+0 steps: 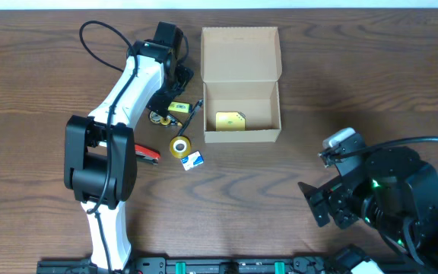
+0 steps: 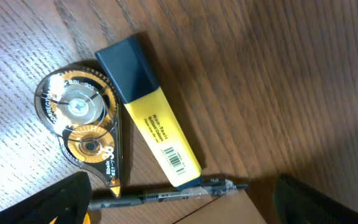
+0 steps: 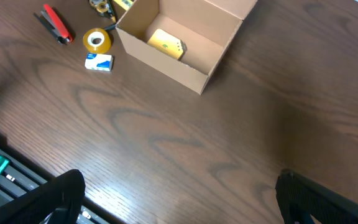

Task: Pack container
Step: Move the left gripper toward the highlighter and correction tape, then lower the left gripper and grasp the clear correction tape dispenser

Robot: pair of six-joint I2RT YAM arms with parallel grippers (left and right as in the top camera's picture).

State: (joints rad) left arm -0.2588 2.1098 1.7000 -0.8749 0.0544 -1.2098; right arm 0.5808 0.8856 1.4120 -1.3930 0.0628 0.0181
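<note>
The tan cardboard container (image 1: 240,106) stands open at the table's back middle with its flap lid up. A yellow item (image 1: 230,120) lies inside it. It also shows in the right wrist view (image 3: 179,46). My left gripper (image 1: 175,85) is open just left of the container, low over a yellow highlighter (image 2: 151,115), a correction tape dispenser (image 2: 82,124) and a clear pen (image 2: 166,194). The pen lies between its fingertips (image 2: 182,208). My right gripper (image 3: 179,199) is open and empty over bare table at the front right (image 1: 322,202).
A yellow tape roll (image 1: 179,146), a small blue and white item (image 1: 193,160) and a red tool (image 1: 147,154) lie on the table in front of the container's left corner.
</note>
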